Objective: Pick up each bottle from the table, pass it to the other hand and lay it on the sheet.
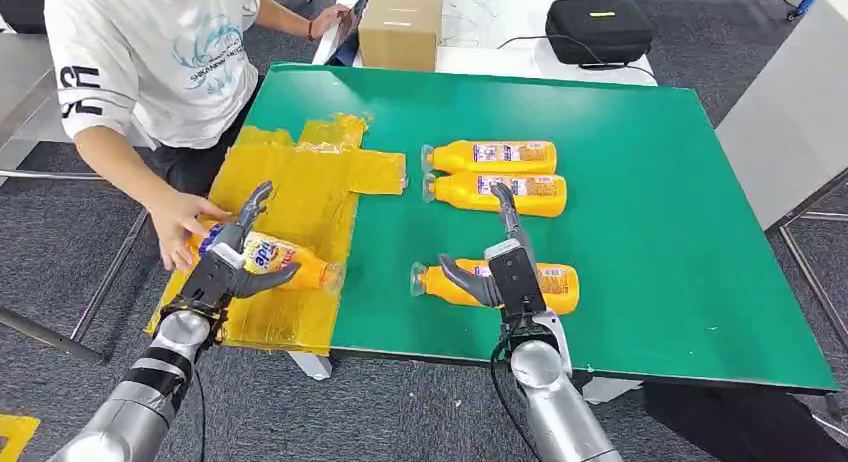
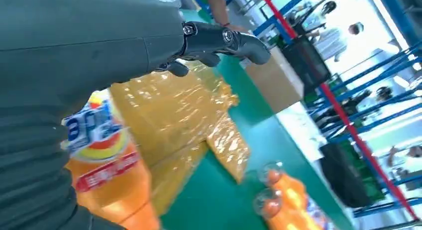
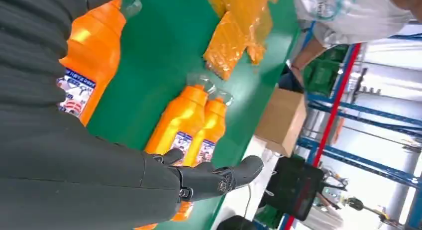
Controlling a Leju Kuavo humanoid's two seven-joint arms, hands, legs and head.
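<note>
- The robot's left hand [image 1: 232, 264] is over the wrinkled yellow plastic sheet [image 1: 310, 197] at the left end of the green table top [image 1: 640, 182], its thumb and fingers spread around an orange plastic bottle with a blue-and-white label [image 1: 268, 257].
- That bottle lies on its side on the sheet, its clear cap pointing toward the middle of the table; whether the fingers clamp it or merely rest against it cannot be told.
- In the left wrist view the same bottle [image 2: 107, 175] sits close under the grey palm, with one dark finger [image 2: 224, 41] stretched out straight above the sheet [image 2: 169, 115].
- A person's hand [image 1: 180, 222] in a white short-sleeved shirt reaches in from the left and touches the bottom end of that bottle.
- The robot's right hand [image 1: 500, 267] is open above a second orange bottle [image 1: 555, 287] that lies on its side on the bare green surface near the table's front edge; fingers apart, one pointing forward, holding nothing.
- Two more orange bottles [image 1: 495, 157] and [image 1: 510, 192] lie side by side, touching, further back on the table, caps pointing toward the sheet.
- The right wrist view shows this pair [image 3: 191, 125] beyond the outstretched dark finger [image 3: 224, 175].
- A brown cardboard box [image 1: 400, 27] and a black zipped case [image 1: 598, 30] stand on the white surface behind the green table.
</note>
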